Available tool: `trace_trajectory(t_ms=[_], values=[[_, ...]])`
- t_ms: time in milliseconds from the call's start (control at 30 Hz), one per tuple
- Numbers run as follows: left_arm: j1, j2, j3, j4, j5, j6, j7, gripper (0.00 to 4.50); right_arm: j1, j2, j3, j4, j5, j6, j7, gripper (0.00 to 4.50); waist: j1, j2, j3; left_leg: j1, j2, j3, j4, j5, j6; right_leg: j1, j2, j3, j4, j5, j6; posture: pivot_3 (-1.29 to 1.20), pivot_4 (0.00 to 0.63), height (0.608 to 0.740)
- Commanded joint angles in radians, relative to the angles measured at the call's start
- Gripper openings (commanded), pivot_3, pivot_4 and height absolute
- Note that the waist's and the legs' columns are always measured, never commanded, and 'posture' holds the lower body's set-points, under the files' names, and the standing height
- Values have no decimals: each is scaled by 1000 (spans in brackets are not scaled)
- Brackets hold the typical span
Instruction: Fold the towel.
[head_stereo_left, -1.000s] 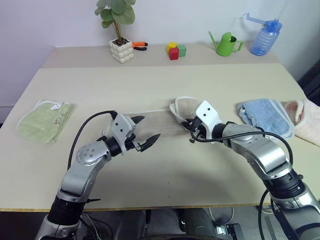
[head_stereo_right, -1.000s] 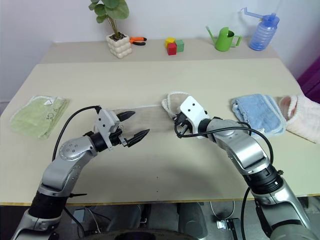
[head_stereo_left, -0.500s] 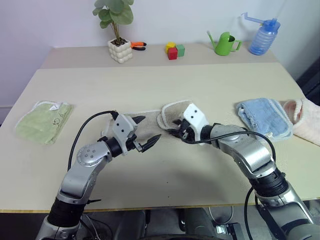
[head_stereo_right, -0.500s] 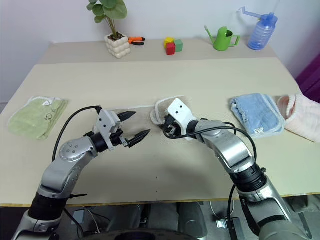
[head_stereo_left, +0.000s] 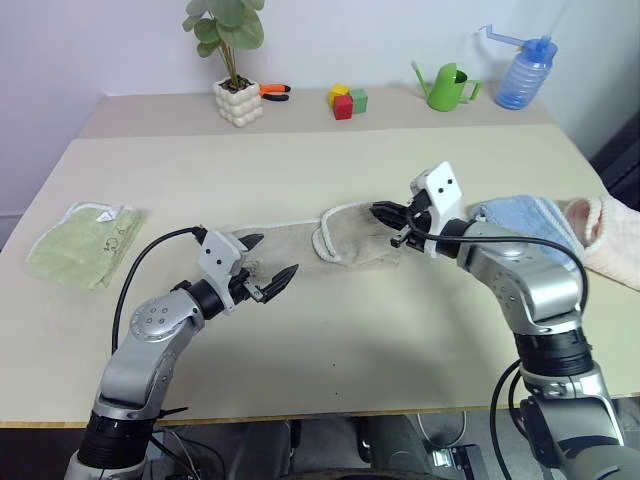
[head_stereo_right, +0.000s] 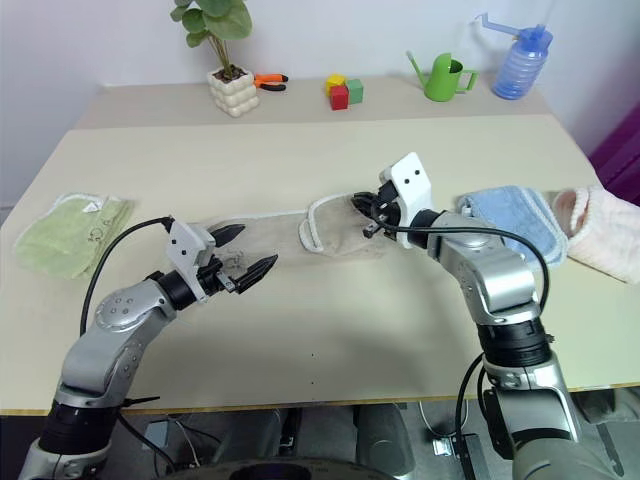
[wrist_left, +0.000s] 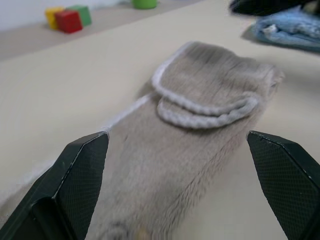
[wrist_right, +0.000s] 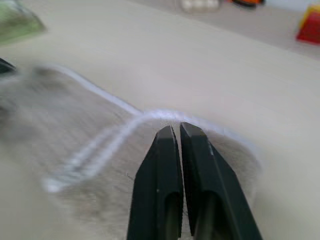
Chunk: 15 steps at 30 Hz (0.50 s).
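- Two grippers over the table (head_stereo_left: 300, 170), so starting at the right gripper (head_stereo_left: 378, 210): its black fingers are pressed together with nothing between them, and it sits just above the folded right end of the towel (head_stereo_left: 345, 240), tips pointing toward the robot's left.
- Right wrist view backs that up: the two fingers (wrist_right: 162, 165) are side by side, tips right over the pale cream edging, no cloth pinched.
- Left gripper (head_stereo_left: 270, 262) is spread wide and empty, hovering low over the towel's left part; the flat stretch of beige runs from between its fingers toward the right gripper.
- In the left wrist view the two fingers (wrist_left: 80, 165) stand far apart with the fuzzy tan cloth lying between them and the doubled-over flap straight ahead.
- So the towel lies flat on the table between both grippers, its right end folded back onto itself with the cream border curling in a loop.
- Just past the right gripper, on its outer side, is the light blue towel (head_stereo_left: 520, 215), and further that way something pink and fluffy (head_stereo_left: 605, 225) at the table edge.
- Way out past the left gripper sits the light green towel (head_stereo_left: 80, 240).
- Far back edge beyond both: potted plant (head_stereo_left: 235, 70), orange-handled pliers (head_stereo_left: 272, 91), coloured blocks (head_stereo_left: 348, 101), green watering can (head_stereo_left: 448, 87), blue spray bottle (head_stereo_left: 525, 72).
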Motion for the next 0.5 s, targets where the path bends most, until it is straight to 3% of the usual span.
trace_trajectory(t_ms=[33, 267, 433, 500], values=[[30, -13, 32, -44, -38, 18, 20, 4500, -22, 73, 64, 141, -85, -133, -16, 12, -1, 0, 0, 0, 0, 0, 0, 0, 0, 0, 0, 0, 0, 0, 0, 0, 150, 731], [109, -32, 63, -107, -74, 57, 75, 4500, 56, 101, 165, 250, -198, -278, 29, 12, 0, 0, 0, -1, 0, 0, 0, 0, -1, -1, -1, 0, 0, 0, 0, 0, 150, 731], [186, -41, 116, -174, -144, 141, 124, 4500, 37, 110, 96, 179, -154, -311, 48, 12, 0, 0, 0, 0, 0, 0, 0, 0, -1, 0, 0, 0, 1, 0, 0, 0, 150, 731], [225, -68, 168, -210, -236, 204, 159, 4500, 19, 93, 80, 125, -130, -315, 86, 543, 0, 0, 0, 0, 0, 0, 0, 0, -1, 0, 0, 0, 1, 0, 0, 0, 150, 731]])
